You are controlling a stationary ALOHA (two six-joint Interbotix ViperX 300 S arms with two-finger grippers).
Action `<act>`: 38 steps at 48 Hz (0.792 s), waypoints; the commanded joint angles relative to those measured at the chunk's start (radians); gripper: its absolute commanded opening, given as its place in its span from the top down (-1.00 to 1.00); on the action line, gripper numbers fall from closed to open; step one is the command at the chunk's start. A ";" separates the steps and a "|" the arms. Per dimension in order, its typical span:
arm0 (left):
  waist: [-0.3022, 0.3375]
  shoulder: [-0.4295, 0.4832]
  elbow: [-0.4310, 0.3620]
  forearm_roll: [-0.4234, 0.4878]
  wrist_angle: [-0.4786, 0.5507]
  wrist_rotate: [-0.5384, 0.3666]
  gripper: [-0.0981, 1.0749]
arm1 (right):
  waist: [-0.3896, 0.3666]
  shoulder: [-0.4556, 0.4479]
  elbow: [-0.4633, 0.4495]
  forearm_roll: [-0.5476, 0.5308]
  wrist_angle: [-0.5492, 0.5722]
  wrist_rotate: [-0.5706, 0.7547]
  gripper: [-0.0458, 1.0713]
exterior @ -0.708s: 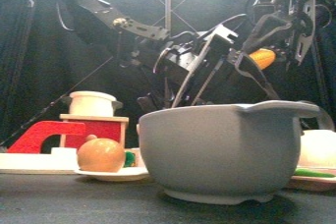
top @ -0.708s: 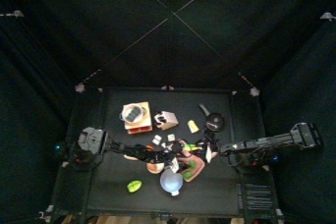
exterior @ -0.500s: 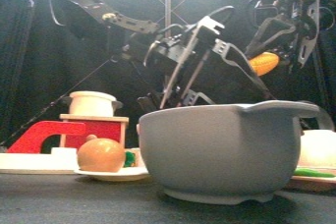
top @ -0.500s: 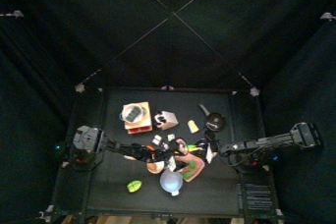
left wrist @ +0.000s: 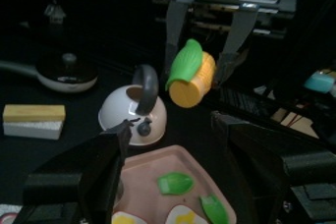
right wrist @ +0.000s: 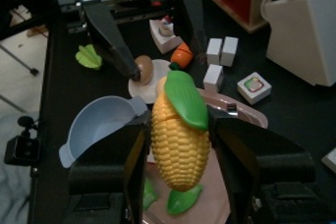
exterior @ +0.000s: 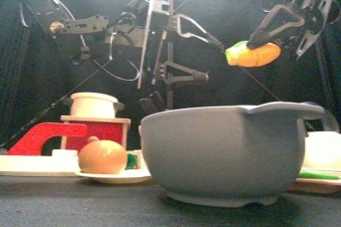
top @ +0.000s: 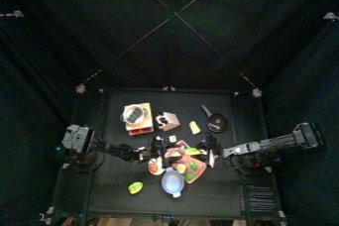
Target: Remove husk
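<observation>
1. Up above the table, the right gripper (right wrist: 178, 184) is clenched on a corn cob (right wrist: 178, 141); its two jaws press the cob's sides, and the cob hangs in the air over the middle of the table's front half.
2. Seen from the front, the corn cob (exterior: 253, 53) sits high, above and behind the grey bowl (exterior: 229, 153), tilted, with its yellow kernels bare along most of its length.
3. A strip of green husk (right wrist: 183, 102) lies along one side of the cob (the right wrist view shows it running from the far tip toward the jaws).
4. The left gripper (left wrist: 171, 144) stands released, jaws spread wide with nothing between them, facing the cob (left wrist: 191, 73) but apart from it.
5. On the table's front edge the grey bowl stands nearest; an egg (exterior: 103, 156) rests on a small plate (exterior: 112, 177) just beside it toward the left edge.
6. A red and white block toy (exterior: 74, 128) stands behind the egg, nearer the left edge.
</observation>
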 commanded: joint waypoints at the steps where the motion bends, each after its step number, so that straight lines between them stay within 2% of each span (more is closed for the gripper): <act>1: 0.000 -0.029 -0.005 0.072 -0.012 0.028 -0.84 | 0.023 0.005 -0.021 -0.040 -0.003 -0.002 -0.33; 8: -0.006 -0.023 -0.025 0.158 -0.012 0.092 -0.84 | 0.077 0.040 -0.011 -0.140 -0.002 -0.003 -0.33; 12: -0.012 -0.020 -0.040 0.163 -0.012 0.129 -0.84 | 0.104 0.066 -0.014 -0.207 -0.002 -0.003 -0.33; 20: -0.015 -0.017 -0.057 0.117 -0.009 0.184 -0.84 | 0.160 0.107 -0.026 -0.301 -0.002 -0.005 -0.33; 27: -0.046 0.005 -0.084 0.074 0.003 0.189 -0.84 | 0.186 0.124 -0.040 -0.356 0.002 -0.005 -0.33; 35: -0.069 0.038 -0.129 0.026 0.044 0.189 -0.84 | 0.179 0.129 -0.044 -0.347 0.015 -0.003 -0.33; 38: -0.071 0.046 -0.153 -0.002 0.094 0.190 -0.84 | 0.179 0.129 -0.046 -0.333 0.031 -0.003 -0.33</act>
